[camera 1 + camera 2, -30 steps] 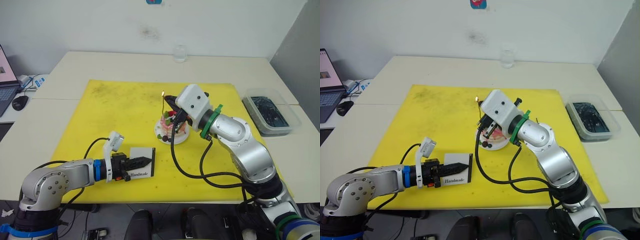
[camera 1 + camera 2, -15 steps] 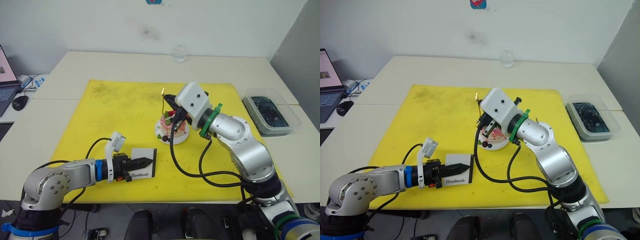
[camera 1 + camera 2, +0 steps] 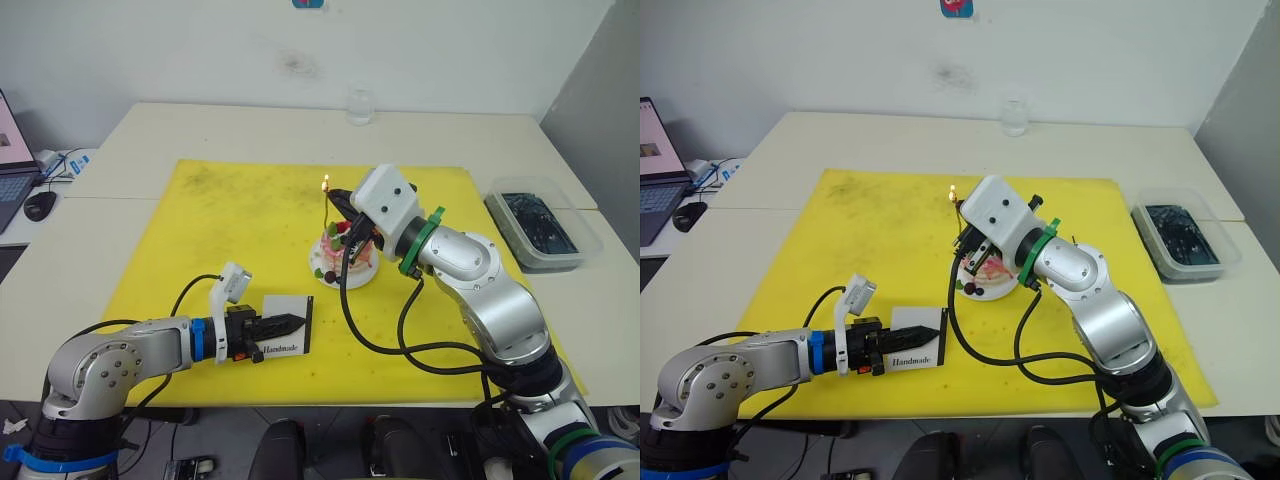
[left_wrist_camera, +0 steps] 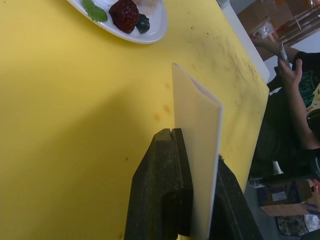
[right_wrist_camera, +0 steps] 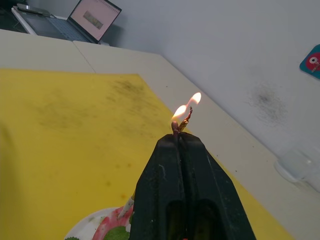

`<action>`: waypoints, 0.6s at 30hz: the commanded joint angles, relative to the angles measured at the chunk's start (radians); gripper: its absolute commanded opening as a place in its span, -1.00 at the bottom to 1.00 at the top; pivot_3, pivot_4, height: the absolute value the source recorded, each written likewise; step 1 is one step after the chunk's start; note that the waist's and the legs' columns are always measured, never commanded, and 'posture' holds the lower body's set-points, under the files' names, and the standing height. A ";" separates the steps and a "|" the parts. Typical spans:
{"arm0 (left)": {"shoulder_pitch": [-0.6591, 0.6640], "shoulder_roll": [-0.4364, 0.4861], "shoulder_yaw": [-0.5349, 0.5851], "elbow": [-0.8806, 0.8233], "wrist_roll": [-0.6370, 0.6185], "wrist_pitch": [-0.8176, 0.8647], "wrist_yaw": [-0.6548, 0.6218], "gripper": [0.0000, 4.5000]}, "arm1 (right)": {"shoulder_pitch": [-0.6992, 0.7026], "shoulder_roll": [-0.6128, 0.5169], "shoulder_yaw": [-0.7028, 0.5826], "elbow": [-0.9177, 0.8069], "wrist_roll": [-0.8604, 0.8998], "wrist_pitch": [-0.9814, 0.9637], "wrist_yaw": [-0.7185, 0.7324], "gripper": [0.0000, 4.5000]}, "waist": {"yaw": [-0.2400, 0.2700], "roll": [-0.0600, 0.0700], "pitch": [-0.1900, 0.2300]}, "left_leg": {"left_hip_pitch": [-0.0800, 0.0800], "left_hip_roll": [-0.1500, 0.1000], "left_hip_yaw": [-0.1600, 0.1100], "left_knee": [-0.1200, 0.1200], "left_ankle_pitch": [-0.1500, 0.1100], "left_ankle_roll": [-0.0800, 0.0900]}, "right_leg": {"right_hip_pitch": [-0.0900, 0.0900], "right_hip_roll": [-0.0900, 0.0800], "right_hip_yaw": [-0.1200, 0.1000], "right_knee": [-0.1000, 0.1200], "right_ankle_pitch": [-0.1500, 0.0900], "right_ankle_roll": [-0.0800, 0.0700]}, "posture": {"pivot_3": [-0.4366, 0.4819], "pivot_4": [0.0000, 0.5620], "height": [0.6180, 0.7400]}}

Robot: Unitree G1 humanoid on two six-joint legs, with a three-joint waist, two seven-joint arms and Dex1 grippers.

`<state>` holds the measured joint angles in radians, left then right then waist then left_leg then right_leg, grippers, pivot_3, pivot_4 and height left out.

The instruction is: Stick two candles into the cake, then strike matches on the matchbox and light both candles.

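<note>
One small flame burns at the tip of a candle (image 3: 326, 205) that stands upright in the cake (image 3: 345, 250), and the lighting step looks to be in hand. The cake sits on its white plate on the yellow mat (image 3: 200, 230), near the mat's middle, on the pale tabletop (image 3: 200, 125). The right tool (image 3: 345, 205) hovers just above the cake with its two black fingers pressed together on a burning match (image 5: 176, 129); in the right wrist view the match's flame stands just beside the flame at the candle's tip, so close that whether match and wick touch cannot be told. Whether a second candle stands in the cake is too fine to tell. If one does, the next move probably calls for carrying the flame across to it with a small, level shift before the match burns down to the fingers. The left tool (image 3: 288, 322) lies low on the mat, well apart from the cake, its fingers clamped on the matchbox (image 3: 285, 325). The head views show that box held upright with "Handmade" facing the head cameras; the left wrist view instead shows it edge-on between the fingers, along with the plate's rim (image 4: 155, 30) and a person's hand (image 4: 290, 75) beyond the tabletop's edge. A glass (image 3: 359, 105) and a tray (image 3: 540, 230) stand farther out.
</note>
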<state>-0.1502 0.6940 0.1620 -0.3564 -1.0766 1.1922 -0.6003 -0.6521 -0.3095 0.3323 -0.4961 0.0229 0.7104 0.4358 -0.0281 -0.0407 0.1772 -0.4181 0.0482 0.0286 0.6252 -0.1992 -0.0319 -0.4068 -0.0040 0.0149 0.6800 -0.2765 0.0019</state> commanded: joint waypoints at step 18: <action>-0.005 -0.001 0.007 -0.014 0.003 -0.017 -0.014 -1.00 | -0.009 0.016 -0.042 -0.042 0.014 0.022 -0.001 -0.99 | 0.000 0.000 0.000 | 0.000 0.000 0.000 0.000 0.000 0.000 | 0.000 0.000 0.000 0.000 0.000 0.000 | -0.05 -0.47 1.00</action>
<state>-0.1501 0.6940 0.1620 -0.3564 -1.0732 1.1914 -0.6016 -0.6517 -0.2980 0.3236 -0.4971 0.0271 0.7350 0.4351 -0.0282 -0.0406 0.1772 -0.4181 0.0482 0.0285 0.6251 -0.1992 -0.0319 -0.4069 -0.0040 0.0149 0.6800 -0.2765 0.0019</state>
